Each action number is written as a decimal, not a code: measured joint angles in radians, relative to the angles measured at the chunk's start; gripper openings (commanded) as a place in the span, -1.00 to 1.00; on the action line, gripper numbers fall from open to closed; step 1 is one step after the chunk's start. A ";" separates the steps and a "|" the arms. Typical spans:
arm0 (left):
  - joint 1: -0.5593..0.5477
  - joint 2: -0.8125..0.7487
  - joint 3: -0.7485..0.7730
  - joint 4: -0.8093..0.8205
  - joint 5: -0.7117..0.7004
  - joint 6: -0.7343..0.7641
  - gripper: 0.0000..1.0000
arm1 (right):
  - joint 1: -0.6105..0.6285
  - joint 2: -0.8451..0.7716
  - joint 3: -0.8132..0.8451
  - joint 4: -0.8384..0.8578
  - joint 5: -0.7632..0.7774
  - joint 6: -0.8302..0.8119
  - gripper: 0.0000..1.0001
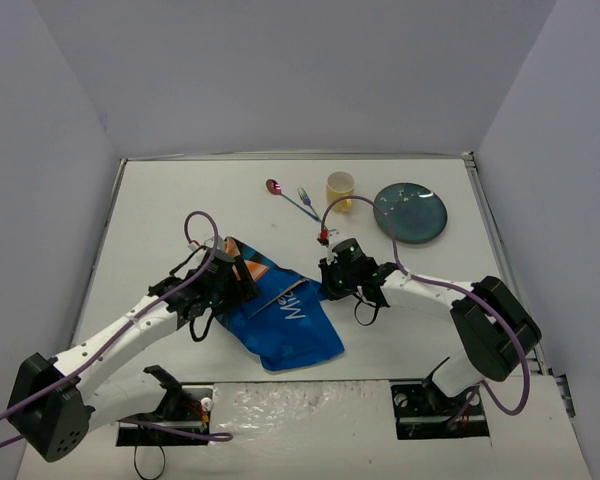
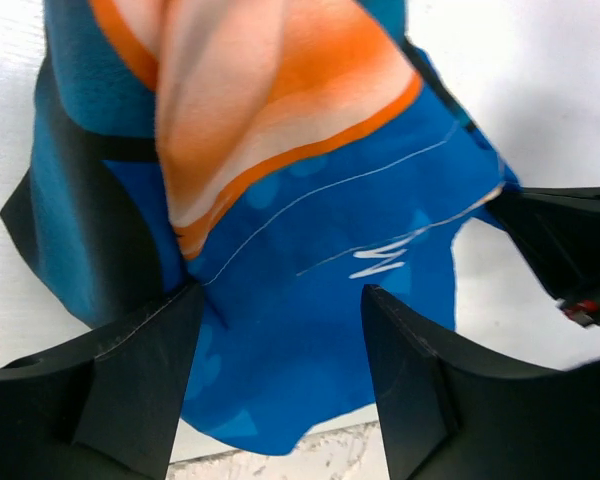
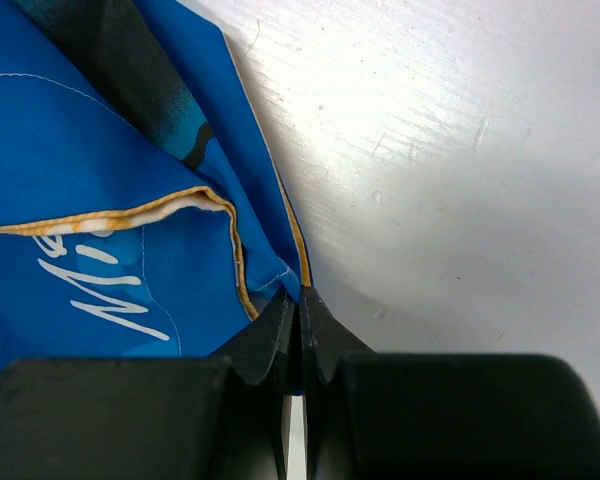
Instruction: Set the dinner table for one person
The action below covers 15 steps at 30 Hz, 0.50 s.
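The large flat white rectangular worktop (image 1: 160,210) with a thin metal rim spans the scene beneath both arms; on its near middle lies the crumpled blue cartoon-printed cloth placemat (image 1: 290,325), an orange-striped part folded over; at far right sits the round dark teal plate (image 1: 410,212). The left gripper (image 2: 280,300) stands wide open over the placemat's fold, clasping nothing; the right gripper (image 3: 300,305) is pinched tight on the placemat's hemmed edge; left of the plate stand the small yellow cup (image 1: 340,189) and the thin pink-bowled spoon (image 1: 277,188)
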 measured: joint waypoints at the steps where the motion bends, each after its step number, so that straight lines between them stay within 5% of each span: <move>1: 0.000 -0.001 -0.012 0.004 -0.006 -0.005 0.17 | 0.000 -0.002 0.000 0.000 0.001 0.001 -1.00; 15: -0.003 0.027 -0.127 0.107 -0.016 -0.049 0.04 | -0.008 -0.022 -0.006 0.000 0.007 0.007 -1.00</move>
